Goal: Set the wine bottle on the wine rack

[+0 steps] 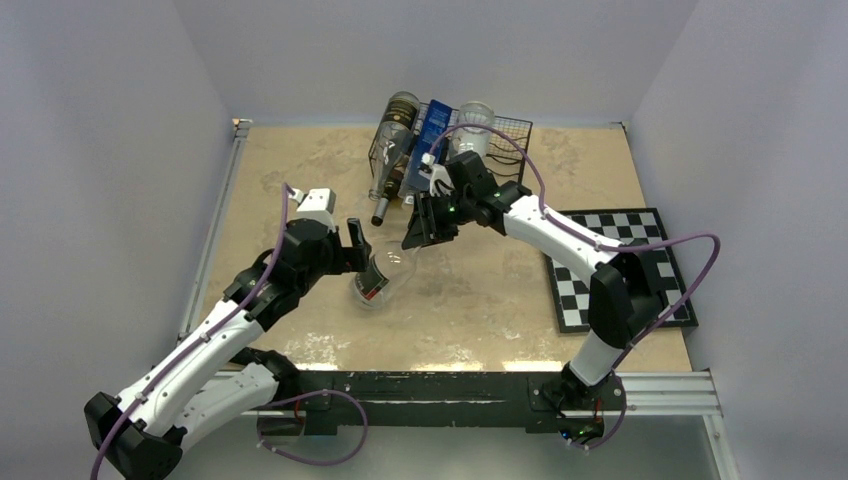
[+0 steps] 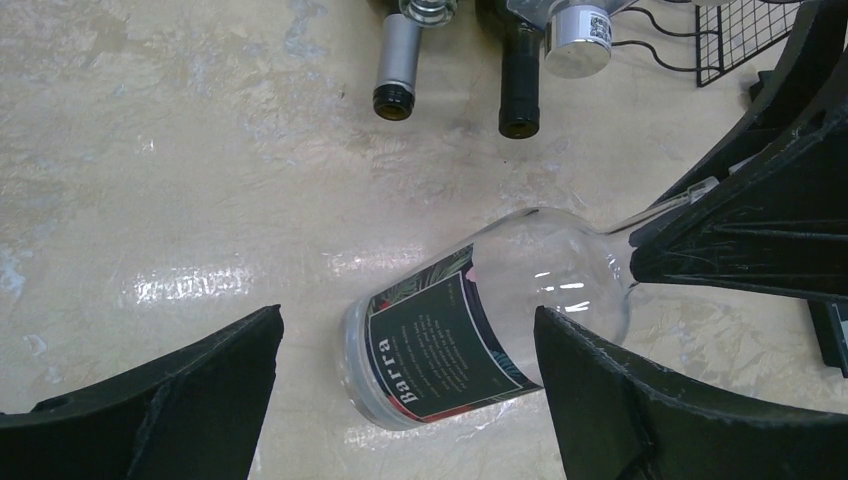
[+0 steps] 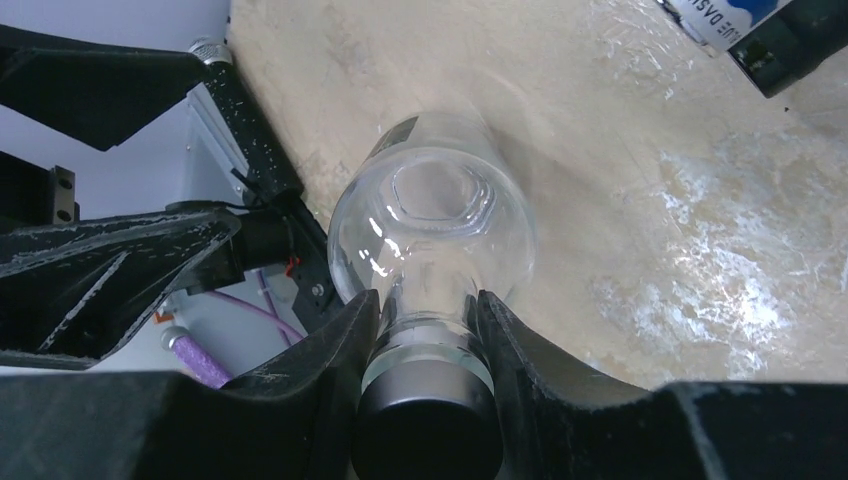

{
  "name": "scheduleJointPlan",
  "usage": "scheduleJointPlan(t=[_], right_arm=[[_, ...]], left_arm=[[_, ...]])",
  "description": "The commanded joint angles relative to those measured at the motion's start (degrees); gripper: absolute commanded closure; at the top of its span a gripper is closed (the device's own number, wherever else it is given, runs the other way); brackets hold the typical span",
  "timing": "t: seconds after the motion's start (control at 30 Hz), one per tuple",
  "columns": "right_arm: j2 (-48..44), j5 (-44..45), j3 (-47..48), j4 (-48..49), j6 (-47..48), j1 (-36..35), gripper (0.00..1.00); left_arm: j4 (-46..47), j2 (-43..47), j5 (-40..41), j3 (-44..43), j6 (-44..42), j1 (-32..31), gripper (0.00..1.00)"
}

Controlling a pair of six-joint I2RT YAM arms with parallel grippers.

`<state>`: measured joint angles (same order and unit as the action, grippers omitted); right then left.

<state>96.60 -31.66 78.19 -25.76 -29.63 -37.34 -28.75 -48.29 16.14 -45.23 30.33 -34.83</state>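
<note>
A clear wine bottle (image 1: 385,275) with a dark "Barra" label is held tilted over the middle of the table. My right gripper (image 1: 424,228) is shut on its neck, just below the black cap (image 3: 430,430); in the right wrist view the glass body (image 3: 432,225) points away. My left gripper (image 1: 358,245) is open, its fingers (image 2: 150,400) on either side of the bottle's base (image 2: 440,340), not touching. The black wire wine rack (image 1: 505,135) stands at the back with other bottles on it.
On the rack lie a dark bottle (image 1: 393,150), a blue-labelled bottle (image 1: 428,140) and a clear bottle (image 1: 472,125); their necks show in the left wrist view (image 2: 397,60). A chessboard (image 1: 620,265) lies at the right.
</note>
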Motion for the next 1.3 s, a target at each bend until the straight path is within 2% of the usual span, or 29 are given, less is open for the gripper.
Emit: scheduleJointPlan(t=[0.0,0.13,0.27,0.53,0.73,0.83,1.03,1.27], right_arm=[[-5.52,-5.23,-2.67,16.21,-3.53,-0.01,1.00],[-7.79,-2.40,-11.20,22.27,-0.67,0.01,1.00],[-8.87,-0.25,-17.31,25.21,2.75,0.17,1.00],[-9.60,3.46,-23.25,24.83,7.35,0.08,1.00],[-9.77,5.01,-26.82,24.60,8.77,0.14,1.00],[-8.93,4.46,-27.69,25.22,8.45,0.08,1.00],[-6.41,3.92,-27.34,24.14,11.20,0.08,1.00],[-7.96,3.75,-27.74,20.43,16.66,-1.55,1.00]], left_arm=[[-0.66,-1.53,-1.25,-2.25,0.63,1.18,0.01],[-3.70,-4.84,-7.13,-2.82,3.78,6.27,0.01],[-4.41,-8.32,-18.80,-2.74,5.96,15.02,0.01],[-4.82,-17.84,-43.81,-1.58,7.53,27.01,0.03],[-7.38,-21.84,-52.84,-1.38,7.75,29.56,0.04],[-8.60,-23.06,-54.33,-1.28,7.84,29.56,0.04],[-7.89,-22.93,-50.13,0.49,6.41,29.56,0.04],[-5.18,-23.28,-45.04,2.29,6.51,29.56,0.03]])
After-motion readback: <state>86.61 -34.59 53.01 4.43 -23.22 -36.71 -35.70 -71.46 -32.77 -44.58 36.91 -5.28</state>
